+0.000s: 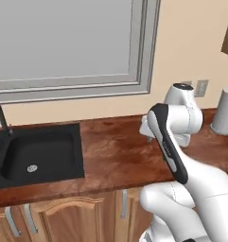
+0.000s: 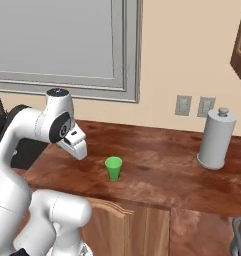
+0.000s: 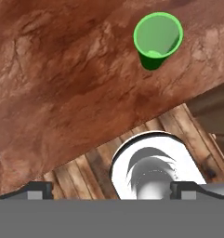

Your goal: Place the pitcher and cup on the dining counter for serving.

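The cup (image 2: pixel 113 168) stands upright on the reddish-brown tabletop (image 2: pixel 162 165) beside the sink (image 1: pixel 37 153), near the front edge and on its own. In the hand view it sits ahead of the pincer (image 3: pixel 111 188), off toward the upper right of that picture, well apart from the fingertips (image 3: pixel 39 189), and looking down into it I see it is empty. The pincer hangs above the tabletop's front edge with nothing between its tips; the two dark tips stand wide apart at the bottom of the hand view, so I read it as spread and holding nothing.

This is the sink tabletop under the window (image 1: pixel 73 42), with a paper towel roll (image 2: pixel 216 139) standing off to the far side of the cup from the pincer, by the wall. It is not the dining counter.

As I judge it, the job has hardly begun: the cup has not been picked up, nothing has been carried over, and the pitcher has yet to be dealt with. What is left is to close on the cup, take it across, and do the same with the pitcher.
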Robot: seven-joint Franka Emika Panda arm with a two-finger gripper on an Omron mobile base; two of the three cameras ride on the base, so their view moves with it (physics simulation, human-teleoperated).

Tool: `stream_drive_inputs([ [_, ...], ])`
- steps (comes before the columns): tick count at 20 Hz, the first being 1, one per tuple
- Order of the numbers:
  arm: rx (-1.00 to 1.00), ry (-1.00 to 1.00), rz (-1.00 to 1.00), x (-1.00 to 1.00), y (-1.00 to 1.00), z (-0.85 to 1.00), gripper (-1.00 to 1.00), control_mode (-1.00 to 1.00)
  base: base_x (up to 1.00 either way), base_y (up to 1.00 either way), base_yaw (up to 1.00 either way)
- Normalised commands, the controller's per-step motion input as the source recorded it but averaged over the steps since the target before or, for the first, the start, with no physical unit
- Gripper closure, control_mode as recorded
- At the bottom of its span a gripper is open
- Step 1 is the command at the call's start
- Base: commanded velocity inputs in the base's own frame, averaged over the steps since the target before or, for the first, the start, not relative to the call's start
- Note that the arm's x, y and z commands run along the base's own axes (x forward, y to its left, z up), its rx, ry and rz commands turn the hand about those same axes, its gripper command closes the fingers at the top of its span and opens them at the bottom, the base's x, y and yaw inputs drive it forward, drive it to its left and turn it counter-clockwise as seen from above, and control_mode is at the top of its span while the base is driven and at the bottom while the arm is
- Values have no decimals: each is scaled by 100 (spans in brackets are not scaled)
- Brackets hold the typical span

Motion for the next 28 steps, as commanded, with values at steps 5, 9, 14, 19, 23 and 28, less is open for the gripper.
stream_drive_inputs([
  [5,0,0,0,0,0,0,-100,100,-7,-81,39],
  [9,0,0,0,0,0,0,-100,100,-1,-8,0],
  [14,0,0,0,0,0,0,-100,100,-4,-48,0],
  [19,0,-1,3,19,-34,0,-100,-100,0,-9,0],
  [23,0,2,0,56,-44,-1,-100,-100,0,0,0],
  [28,-3,3,0,81,-18,-28,-100,-100,0,0,0],
])
